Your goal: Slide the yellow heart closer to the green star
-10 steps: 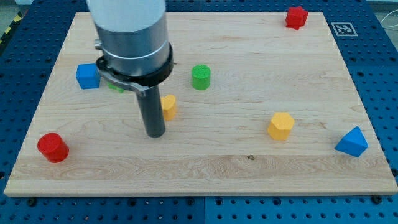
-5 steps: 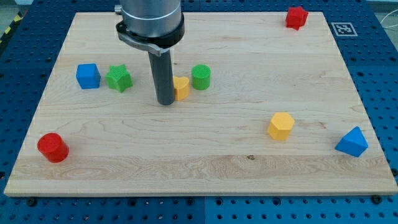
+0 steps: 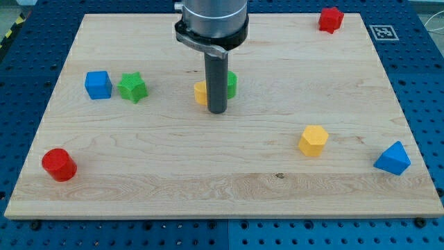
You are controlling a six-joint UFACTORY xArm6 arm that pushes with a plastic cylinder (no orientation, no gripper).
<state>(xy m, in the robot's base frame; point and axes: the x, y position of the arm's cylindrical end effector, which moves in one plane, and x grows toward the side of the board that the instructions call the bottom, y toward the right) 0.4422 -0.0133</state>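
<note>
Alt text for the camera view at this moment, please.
My tip rests between the yellow heart and a green cylinder, partly hiding both; the green star sits apart toward the view's left beside a blue cube on the wooden board.

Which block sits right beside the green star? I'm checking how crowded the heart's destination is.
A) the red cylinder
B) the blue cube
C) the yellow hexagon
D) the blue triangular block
B: the blue cube sits just to the view's left of the green star; the other three blocks lie far from it.
</note>
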